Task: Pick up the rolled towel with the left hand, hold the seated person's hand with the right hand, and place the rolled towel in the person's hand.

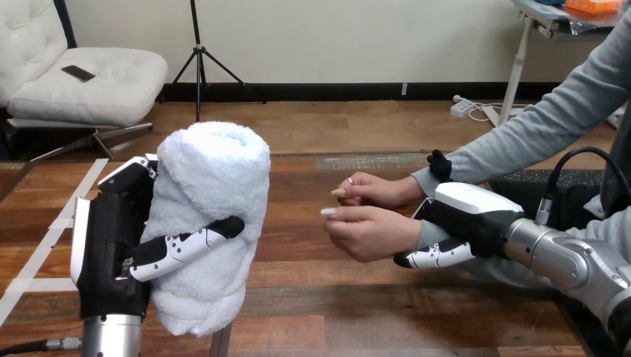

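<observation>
At the view's left, the left hand (119,245) is gripping the rolled towel (212,216), its thumb curling across the front of the white roll and holding it upright, apparently raised off the table (357,297). Over at the right, the right hand (476,208) is clasping the person's wrist (411,232): its thumb is reaching under the grey sleeve while a black band is showing above and behind it on the person's farther wrist. The person's nearer hand (364,232) is hanging loosely curled just ahead of that grasp, and the person's farther hand (372,190) is sitting just behind it. Towel and nearer hand are standing well apart, with bare table between them. By the look of it, pick-up and hold are done and the hand-over is starting. The next move is calling for the left arm to carry the roll rightward into the nearer hand's palm, which is looking too closed just now for so bulky a roll.
</observation>
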Controlling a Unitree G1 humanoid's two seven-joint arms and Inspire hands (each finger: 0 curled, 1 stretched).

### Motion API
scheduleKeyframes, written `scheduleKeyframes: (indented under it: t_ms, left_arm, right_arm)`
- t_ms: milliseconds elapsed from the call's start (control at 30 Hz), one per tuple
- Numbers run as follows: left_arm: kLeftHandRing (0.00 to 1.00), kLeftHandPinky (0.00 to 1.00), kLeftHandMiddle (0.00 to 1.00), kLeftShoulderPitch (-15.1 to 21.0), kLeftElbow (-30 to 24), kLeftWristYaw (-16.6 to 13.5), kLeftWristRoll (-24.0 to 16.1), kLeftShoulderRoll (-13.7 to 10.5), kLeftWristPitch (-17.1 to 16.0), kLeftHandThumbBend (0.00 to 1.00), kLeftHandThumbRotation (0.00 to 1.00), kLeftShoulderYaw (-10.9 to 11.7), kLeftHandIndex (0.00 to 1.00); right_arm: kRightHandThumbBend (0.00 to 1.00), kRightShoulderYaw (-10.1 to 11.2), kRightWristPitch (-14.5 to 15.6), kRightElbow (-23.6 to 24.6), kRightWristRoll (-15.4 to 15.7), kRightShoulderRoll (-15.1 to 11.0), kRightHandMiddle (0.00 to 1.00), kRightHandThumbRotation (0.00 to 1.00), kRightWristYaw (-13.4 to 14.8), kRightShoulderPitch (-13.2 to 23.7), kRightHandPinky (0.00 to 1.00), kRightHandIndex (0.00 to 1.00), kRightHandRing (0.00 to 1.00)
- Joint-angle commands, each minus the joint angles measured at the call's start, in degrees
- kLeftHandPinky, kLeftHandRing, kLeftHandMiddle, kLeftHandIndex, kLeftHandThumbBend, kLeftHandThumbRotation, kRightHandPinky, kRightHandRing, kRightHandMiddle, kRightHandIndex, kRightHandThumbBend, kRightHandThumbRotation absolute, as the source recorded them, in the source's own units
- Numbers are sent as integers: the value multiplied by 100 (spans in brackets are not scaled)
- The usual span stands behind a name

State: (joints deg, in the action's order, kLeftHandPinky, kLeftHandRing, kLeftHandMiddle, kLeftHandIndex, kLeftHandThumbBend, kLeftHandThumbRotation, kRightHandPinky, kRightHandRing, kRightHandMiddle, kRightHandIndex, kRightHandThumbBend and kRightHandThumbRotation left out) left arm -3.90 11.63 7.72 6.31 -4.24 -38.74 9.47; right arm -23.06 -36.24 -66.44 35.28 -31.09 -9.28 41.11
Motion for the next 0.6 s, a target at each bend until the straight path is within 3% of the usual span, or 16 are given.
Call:
scheduleKeyframes:
  t_ms: [0,567]
  left_arm:
    - [31,27,38,465,-154,-9,62,-32,-99,56,0,-31,42]
    - [32,28,39,505,-82,-115,-30,26,-78,56,0,-31,43]
  right_arm:
    - [53,137,-54,-24,-181,-63,35,57,21,321,31,36,32]
    - [54,161,-121,18,-221,-110,33,57,41,342,27,33,29]
